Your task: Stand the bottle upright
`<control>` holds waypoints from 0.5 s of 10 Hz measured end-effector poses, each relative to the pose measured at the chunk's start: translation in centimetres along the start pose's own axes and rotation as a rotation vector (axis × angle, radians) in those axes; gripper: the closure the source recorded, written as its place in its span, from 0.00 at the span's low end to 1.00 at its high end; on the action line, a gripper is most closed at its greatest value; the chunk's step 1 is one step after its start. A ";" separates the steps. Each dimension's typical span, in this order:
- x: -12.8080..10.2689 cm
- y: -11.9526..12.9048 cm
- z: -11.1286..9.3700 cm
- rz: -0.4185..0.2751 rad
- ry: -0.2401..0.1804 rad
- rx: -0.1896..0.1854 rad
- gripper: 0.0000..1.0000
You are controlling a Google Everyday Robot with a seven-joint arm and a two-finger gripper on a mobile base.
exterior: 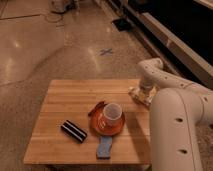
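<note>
1. My claw [144, 91] is down at the counter's [65, 100] right edge, at about 2 o'clock from the cup [112, 114].
2. The pale shape over the wood is my claw itself; I can't make out the bottle there. What pokes out from my wrist is part of my claw.
3. I can't make out how the bottle lies or which end carries the cap.
4. I cannot tell whether my claw is apart or closed; my own wrist hides that.
5. My judgement is that the move turns on the bottle's long axis: I would hold across it, then tip it upright.
6. The cup on its orange plate [102, 131] is near at 8 o'clock, so the swing should stay short.
</note>
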 end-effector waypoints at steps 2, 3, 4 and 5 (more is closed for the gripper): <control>-1.4 -1.1 0.2 0.008 -0.008 0.034 0.76; -2.1 -1.4 0.1 0.014 -0.010 0.045 0.66; -2.9 -1.6 0.1 0.022 -0.015 0.053 0.54; -3.6 -1.7 0.2 0.031 -0.019 0.057 0.44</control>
